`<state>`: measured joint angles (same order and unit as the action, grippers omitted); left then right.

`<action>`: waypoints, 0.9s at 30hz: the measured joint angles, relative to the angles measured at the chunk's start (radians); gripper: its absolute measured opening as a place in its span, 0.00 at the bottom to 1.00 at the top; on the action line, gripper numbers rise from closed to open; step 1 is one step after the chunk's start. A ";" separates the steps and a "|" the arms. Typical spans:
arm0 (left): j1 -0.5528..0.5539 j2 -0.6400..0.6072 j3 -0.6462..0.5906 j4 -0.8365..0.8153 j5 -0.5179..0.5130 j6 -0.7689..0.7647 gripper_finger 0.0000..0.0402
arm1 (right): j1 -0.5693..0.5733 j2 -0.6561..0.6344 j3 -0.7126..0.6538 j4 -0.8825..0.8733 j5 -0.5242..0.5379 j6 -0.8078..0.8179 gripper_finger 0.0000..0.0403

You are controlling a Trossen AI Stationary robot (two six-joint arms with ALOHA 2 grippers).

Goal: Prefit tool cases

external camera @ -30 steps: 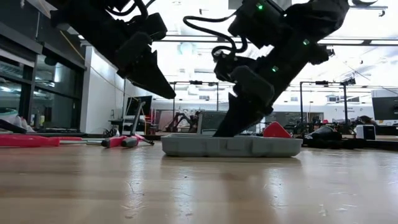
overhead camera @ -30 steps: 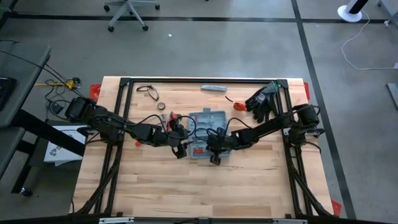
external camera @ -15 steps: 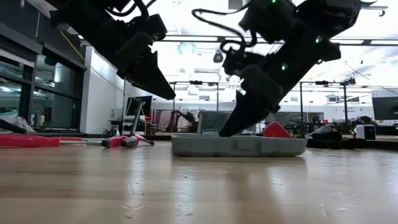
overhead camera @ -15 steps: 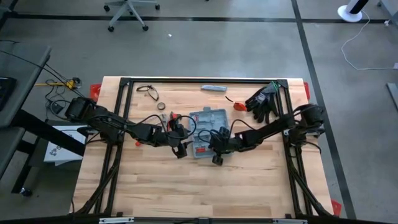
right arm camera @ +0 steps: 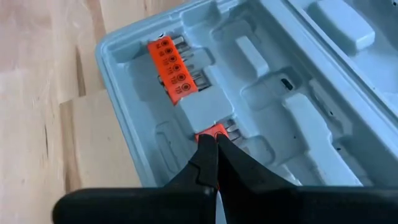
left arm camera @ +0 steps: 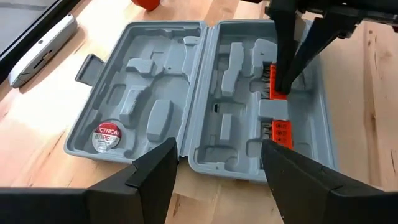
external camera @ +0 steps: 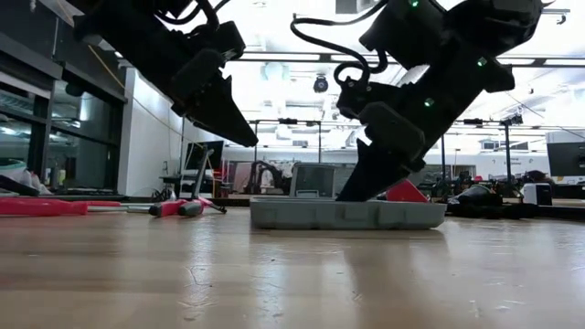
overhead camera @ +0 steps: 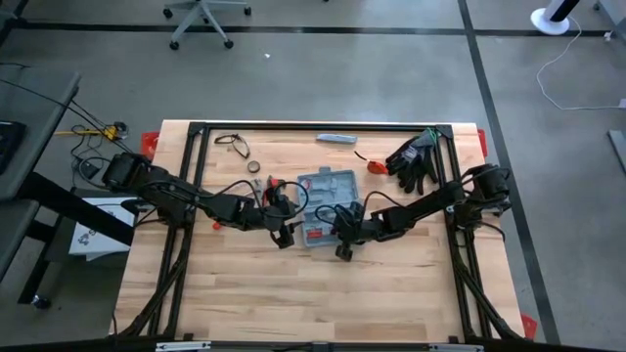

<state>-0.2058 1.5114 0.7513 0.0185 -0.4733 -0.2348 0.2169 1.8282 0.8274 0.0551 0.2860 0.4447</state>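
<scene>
The tool case (left arm camera: 205, 93) looks like matt, blue-grey moulded plastic with smooth slots. Its orange bit holders (right arm camera: 171, 68) seem glossy plastic. The desk (overhead camera: 293, 293) is pale, smooth, jointed wood strips with faint sheen.

My right gripper (right arm camera: 211, 144) is blocking the open case's (overhead camera: 326, 194) near half; bare table (overhead camera: 293, 284) in front is lying free for passing.

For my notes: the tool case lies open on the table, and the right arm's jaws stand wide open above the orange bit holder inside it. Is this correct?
Not quite. The right gripper has its jaws shut, tips at the orange bit holder inside the open tool case; the right wrist view shows this.
</scene>
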 joint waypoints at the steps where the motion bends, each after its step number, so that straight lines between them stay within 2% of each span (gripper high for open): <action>1: 0.000 0.000 0.000 0.001 0.000 0.000 0.55 | 0.000 0.000 -0.005 0.005 0.002 0.001 0.00; 11: 0.000 0.000 0.000 -0.004 0.006 0.000 0.55 | 0.018 -0.015 -0.014 0.082 0.058 -0.061 0.00; 15: 0.000 0.000 0.000 -0.055 0.005 -0.004 0.55 | 0.027 -0.047 -0.015 0.072 0.062 -0.079 0.00; 21: 0.000 0.000 0.000 -0.219 -0.007 -0.097 0.55 | 0.053 -0.125 -0.015 0.079 0.111 -0.115 0.00; 27: -0.015 0.000 0.000 -0.497 0.031 -0.283 0.55 | 0.073 -0.202 -0.014 -0.025 0.242 -0.121 0.00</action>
<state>-0.2210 1.5116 0.7513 -0.4784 -0.4426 -0.5179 0.2901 1.6264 0.8135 0.0300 0.5280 0.3233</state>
